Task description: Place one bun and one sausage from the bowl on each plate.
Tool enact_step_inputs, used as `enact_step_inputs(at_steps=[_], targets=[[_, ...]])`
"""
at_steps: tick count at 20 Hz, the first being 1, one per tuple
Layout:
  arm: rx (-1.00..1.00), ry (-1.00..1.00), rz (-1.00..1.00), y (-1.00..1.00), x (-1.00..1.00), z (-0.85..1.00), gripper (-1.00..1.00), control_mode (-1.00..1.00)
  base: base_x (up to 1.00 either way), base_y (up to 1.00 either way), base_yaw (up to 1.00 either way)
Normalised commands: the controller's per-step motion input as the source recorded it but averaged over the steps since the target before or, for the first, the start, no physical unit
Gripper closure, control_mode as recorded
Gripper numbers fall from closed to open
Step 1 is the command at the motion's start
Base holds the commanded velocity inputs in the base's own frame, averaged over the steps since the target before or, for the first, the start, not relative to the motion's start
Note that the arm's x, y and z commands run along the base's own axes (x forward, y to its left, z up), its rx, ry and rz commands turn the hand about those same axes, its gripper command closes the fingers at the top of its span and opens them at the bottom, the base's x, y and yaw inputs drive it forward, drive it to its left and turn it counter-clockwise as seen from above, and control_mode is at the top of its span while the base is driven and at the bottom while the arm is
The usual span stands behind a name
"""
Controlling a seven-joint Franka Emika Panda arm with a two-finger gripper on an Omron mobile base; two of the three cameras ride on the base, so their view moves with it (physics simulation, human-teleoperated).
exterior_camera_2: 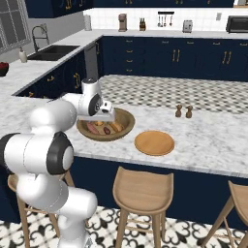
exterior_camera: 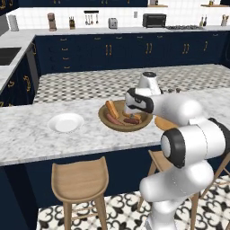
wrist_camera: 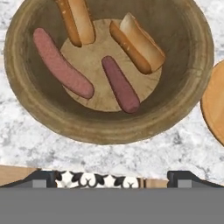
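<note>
While above bowl (wrist_camera: 26, 105), claw (wrist_camera: 112, 177) open.

Two small brown pepper mills (exterior_camera_2: 183, 111) side by side on marble island; pale wooden stool (exterior_camera: 81, 184) below; silver toaster (exterior_camera: 112, 23) on back counter

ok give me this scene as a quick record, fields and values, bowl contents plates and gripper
bowl: brown wooden bowl on the marble counter
bowl contents: two buns, two sausages
white plate: white plate, bare, apart from the bowl on one side
wooden plate: wooden plate, bare, apart from the bowl on the other side
gripper: gripper open, above the bowl's near rim, holding nothing
task state: no bun or sausage on either plate yet
other: two small shakers behind the wooden plate; wooden stools at the counter
</note>
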Motion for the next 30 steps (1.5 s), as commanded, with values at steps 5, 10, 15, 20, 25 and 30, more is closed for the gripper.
enact_step_inputs(at_steps=[5,10,15,20,25,30], targets=[[0.0,0.06,0.0,0.0,0.0,-0.41,-1.0,-1.0,0.0,0.0,0.0],[0.0,0.06,0.0,0.0,0.19,-0.17,-1.0,-1.0,0.0,0.0,0.0],[0.0,0.08,0.01,0.0,0.43,-0.03,-1.0,-1.0,0.0,0.0,0.0],[0.0,0.07,0.03,-0.04,0.3,-0.29,-1.0,-1.0,0.0,0.0,0.0],[0.0,0.04,0.05,-0.1,0.26,-0.34,-1.0,-1.0,0.0,0.0,0.0],[0.0,0.06,0.04,0.0,0.22,-0.21,-1.0,-1.0,0.0,0.0,0.0]])
